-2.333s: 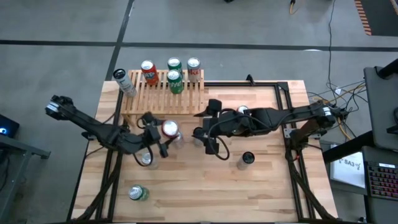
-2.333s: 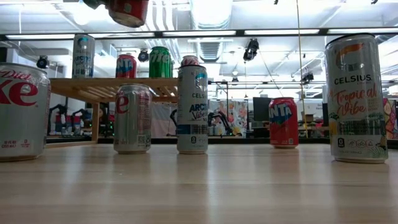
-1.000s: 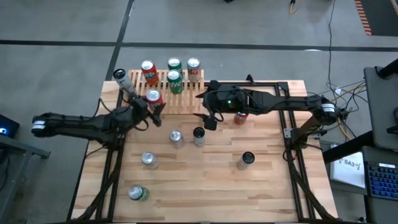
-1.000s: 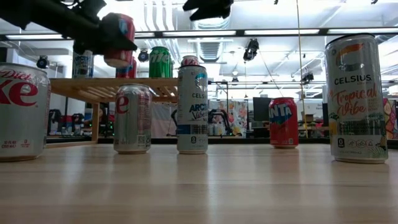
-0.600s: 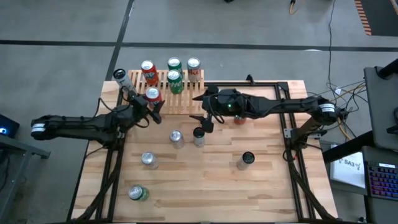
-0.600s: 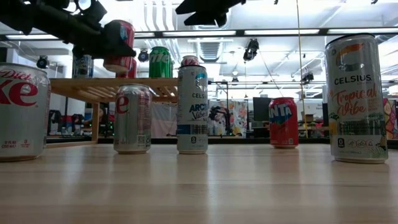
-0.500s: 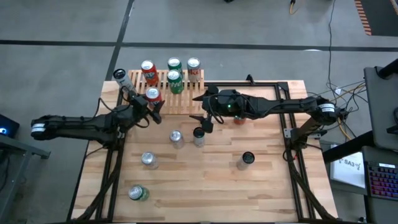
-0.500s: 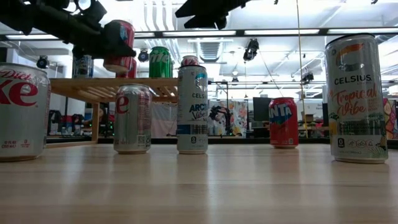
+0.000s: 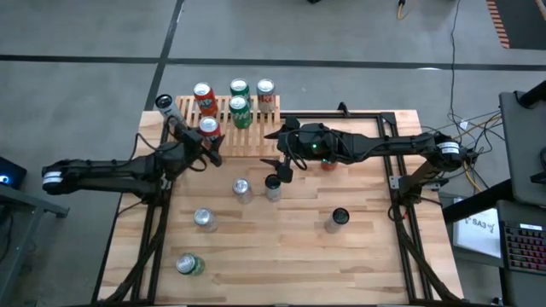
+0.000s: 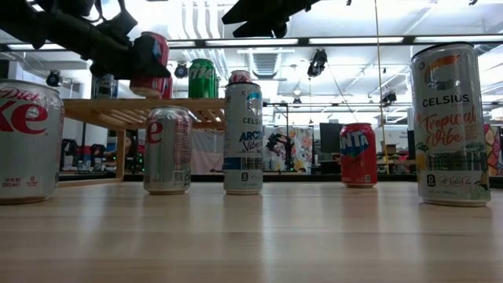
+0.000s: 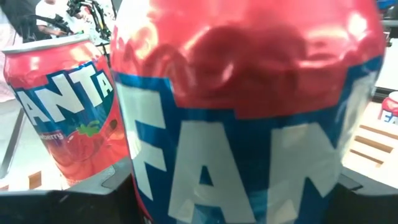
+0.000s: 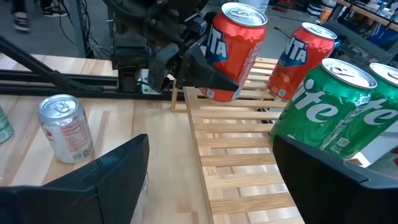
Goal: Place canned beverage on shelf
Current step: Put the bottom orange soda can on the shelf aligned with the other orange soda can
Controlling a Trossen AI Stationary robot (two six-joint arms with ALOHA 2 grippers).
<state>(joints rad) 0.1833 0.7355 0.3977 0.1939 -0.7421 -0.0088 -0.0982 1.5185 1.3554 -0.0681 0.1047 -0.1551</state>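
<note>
Right now the left gripper (image 9: pixel 203 143) has its jaws clamped on a red Fanta can (image 9: pixel 208 130). The can hangs in the air, tilted a little, over the front edge of the shelf (image 9: pixel 256 136), near its left side. It is not standing on the slats yet.

On the shelf there are more cans. Another red Fanta can (image 9: pixel 203 95) stands at about 12 o'clock from the held one, just behind it. Two green Sprite cans (image 9: pixel 240 111) stand at about 2 o'clock from it.

The big danger is a bump. If the held can goes too far toward 12 o'clock, I think it could hit the other red can and knock it over or push it off the back. The left wrist view shows the two red cans very close.

Next danger: the can is leaning. If the jaws let go while it leans, it may tip and roll on the slats. A rim could also catch in a gap between slats.

It is also right at the front edge. Set down too near that edge, it could fall back to the table (image 9: pixel 281 247).

The right gripper (image 9: pixel 284 164) waits with its jaws apart, over the table at about 3 o'clock from the held can. Its arm is close to the shelf too, so the two arms could touch if either swings.
</note>
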